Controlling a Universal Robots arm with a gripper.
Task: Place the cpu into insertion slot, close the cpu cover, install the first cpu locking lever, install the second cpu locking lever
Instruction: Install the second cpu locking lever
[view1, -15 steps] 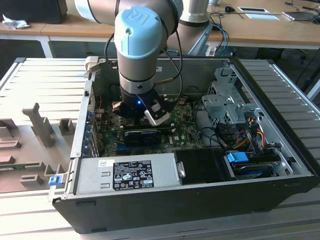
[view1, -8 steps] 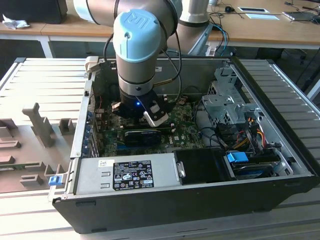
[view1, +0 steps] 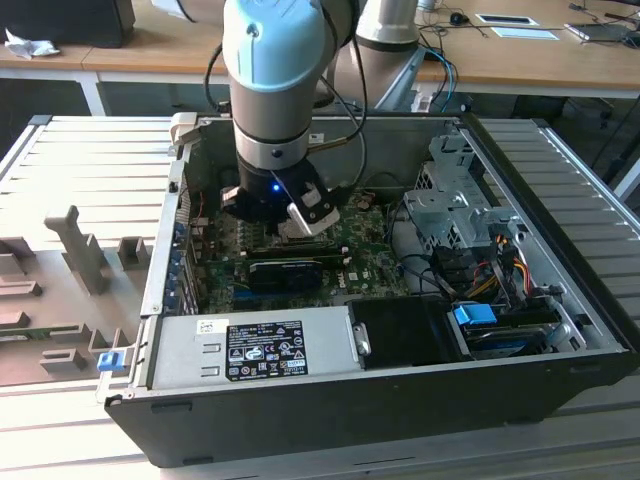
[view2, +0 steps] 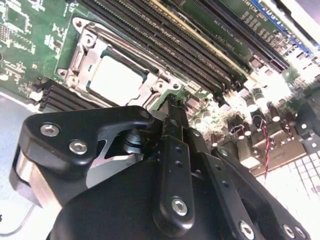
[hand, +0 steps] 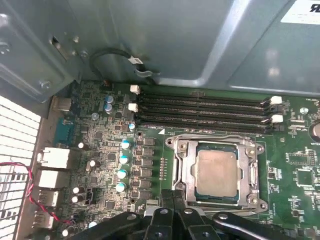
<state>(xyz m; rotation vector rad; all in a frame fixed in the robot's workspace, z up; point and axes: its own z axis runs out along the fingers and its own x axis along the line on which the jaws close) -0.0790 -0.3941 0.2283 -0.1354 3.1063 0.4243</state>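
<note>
One robot arm reaches down into an open computer case (view1: 560, 400) lying flat on a ribbed metal bench (view1: 60, 170). Its gripper (hand: 172, 197) hovers just beside the insertion slot (hand: 181, 165), at the socket's six o'clock edge in the first wrist view. The black fingers (view2: 172, 117) are pressed together with nothing between them.

Already seated in the socket is the cpu (hand: 216, 171), its pale metal face up and level. The cpu cover (hand: 248, 200) lies down around it, a thin silver frame with the chip showing through its window. Whether either locking lever is latched I cannot tell.

By my judgement the chip is light, rigid and fragile underneath, best held by its edges. The cover looks like thin springy metal, to be pressed on its rim rather than over the chip.

Long black memory slots (hand: 200, 112) run at the socket's twelve o'clock. Desks (view1: 520, 60) stand beyond the bench.
</note>
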